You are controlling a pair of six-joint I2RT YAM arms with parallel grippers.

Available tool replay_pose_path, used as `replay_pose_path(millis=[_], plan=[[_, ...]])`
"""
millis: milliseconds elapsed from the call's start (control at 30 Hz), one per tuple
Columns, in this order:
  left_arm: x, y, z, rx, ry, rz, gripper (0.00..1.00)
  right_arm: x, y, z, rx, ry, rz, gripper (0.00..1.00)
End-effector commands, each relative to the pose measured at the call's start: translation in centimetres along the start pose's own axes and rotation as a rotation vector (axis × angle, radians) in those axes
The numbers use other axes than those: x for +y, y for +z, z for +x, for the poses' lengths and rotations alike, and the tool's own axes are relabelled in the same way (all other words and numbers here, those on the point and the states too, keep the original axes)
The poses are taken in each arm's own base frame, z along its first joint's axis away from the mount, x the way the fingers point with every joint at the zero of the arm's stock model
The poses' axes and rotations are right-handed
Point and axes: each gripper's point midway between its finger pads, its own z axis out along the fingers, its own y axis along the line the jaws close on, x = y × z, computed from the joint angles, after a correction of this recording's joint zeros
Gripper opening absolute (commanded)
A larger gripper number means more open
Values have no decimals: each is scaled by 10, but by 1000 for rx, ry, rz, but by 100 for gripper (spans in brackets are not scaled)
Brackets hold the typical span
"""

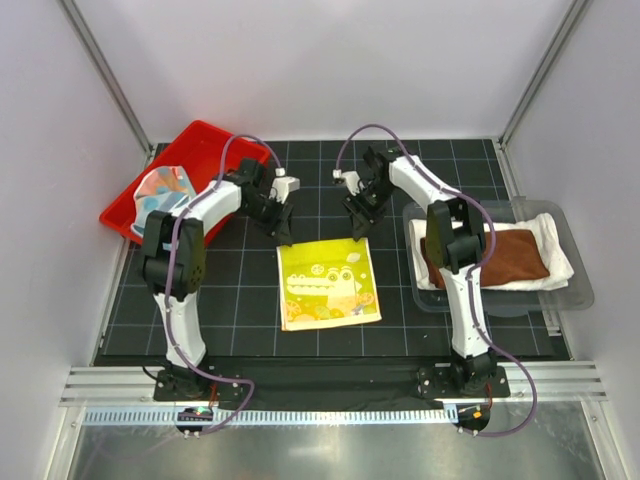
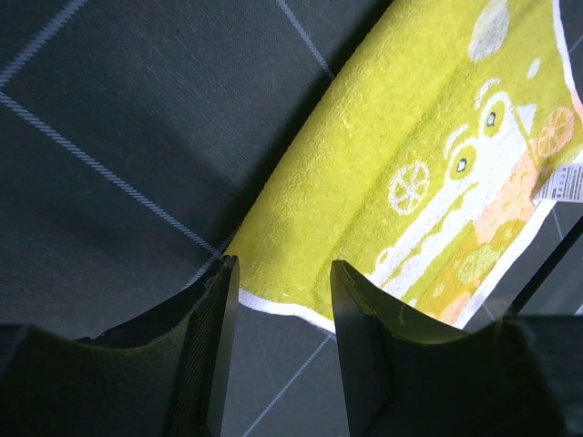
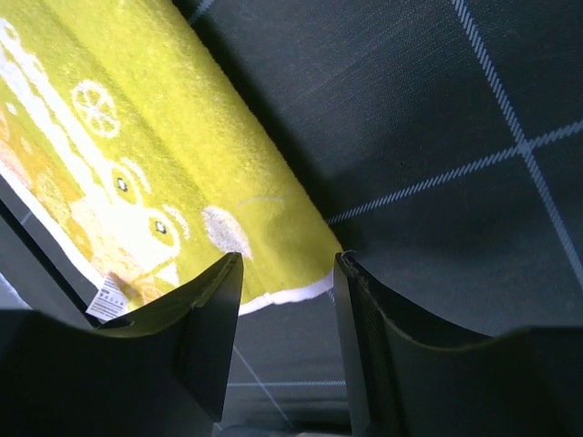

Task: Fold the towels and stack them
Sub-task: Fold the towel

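As the left hand (image 2: 284,269) gapes, a towel (image 2: 410,137) corner lies between.

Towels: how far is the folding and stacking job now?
Done, it seems: the brown towel lies folded on the white towel in the clear bin. On the table: the crocodile towel lies flat, the left pincer and right pincer open at its far corners. Left: the multicoloured towel, crumpled in the red tray.
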Motion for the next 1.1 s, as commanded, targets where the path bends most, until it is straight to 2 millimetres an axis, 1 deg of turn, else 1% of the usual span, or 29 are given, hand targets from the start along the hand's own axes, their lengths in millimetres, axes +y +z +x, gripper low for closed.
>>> replay_pose_path(millis=[0, 167, 300, 367, 433, 533, 600, 633, 667, 700, 733, 800, 833, 1000, 1067], plan=[[-5, -3, -1, 20, 35, 41, 48, 2, -3, 0, 3, -33, -61, 53], [8, 7, 11, 72, 28, 9, 49, -9, 3, 6, 19, -33, -58, 59], [13, 13, 15, 89, 19, 5, 48, -13, 7, 8, 23, -36, -64, 59], [16, 14, 14, 93, 20, -5, 47, -16, 7, 11, 30, -27, -63, 62], [18, 15, 13, 95, 24, -7, 43, -19, 5, 11, 21, -25, -62, 63], [23, 16, 12, 99, 26, -19, 36, -19, 2, 10, 5, -32, -77, 62], [25, 16, 8, 101, 36, -27, 33, -20, 1, 10, 2, -33, -83, 57], [27, 18, 8, 109, 34, -26, 27, -20, 2, 11, 2, -34, -88, 56], [28, 16, 2, 100, 42, -31, 23, -21, 2, 11, -3, -31, -92, 52], [29, 17, 3, 115, 43, -32, 21, -21, 2, 10, -6, -33, -96, 50], [32, 18, 4, 125, 37, -37, 23, -23, 4, 10, -3, -30, -100, 47], [35, 16, -2, 120, 46, -51, 37, -24, 3, 11, -1, -22, -105, 44], [37, 15, -2, 126, 48, -64, 41, -24, 4, 11, -1, -19, -113, 42], [38, 7, -4, 134, 61, -93, 45, -21, 6, 11, -6, -10, -148, 44], [37, 8, -1, 146, 54, -91, 46, -21, 8, 12, -3, -8, -156, 46]])
